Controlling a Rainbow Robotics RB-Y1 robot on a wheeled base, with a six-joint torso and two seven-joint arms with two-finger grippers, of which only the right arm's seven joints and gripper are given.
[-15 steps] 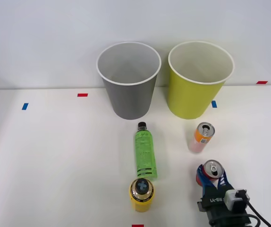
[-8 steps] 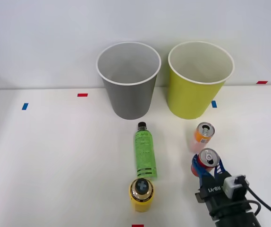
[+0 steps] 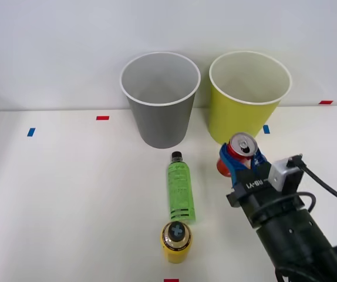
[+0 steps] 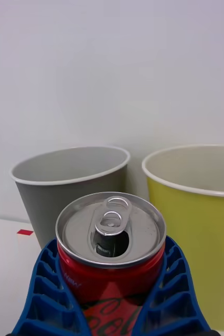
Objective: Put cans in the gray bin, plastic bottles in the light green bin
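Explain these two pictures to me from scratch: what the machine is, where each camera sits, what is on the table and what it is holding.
This is a two-armed robot sorting rubbish. One picture looks down at the white table from above the arms; the other is taken from a camera on the right arm's wrist.

The black arm entering from the right ends in a right gripper with two blue ribbed fingers. They are closed around a short red metal can with a silver pull-tab top, held upright above the table.

At the back stand a large gray round plastic bin and a yellow-green one of the same size.

On the table lie a slim translucent green plastic bottle with a dark cap, on its side, and a squat yellow dark-capped bottle, upright.
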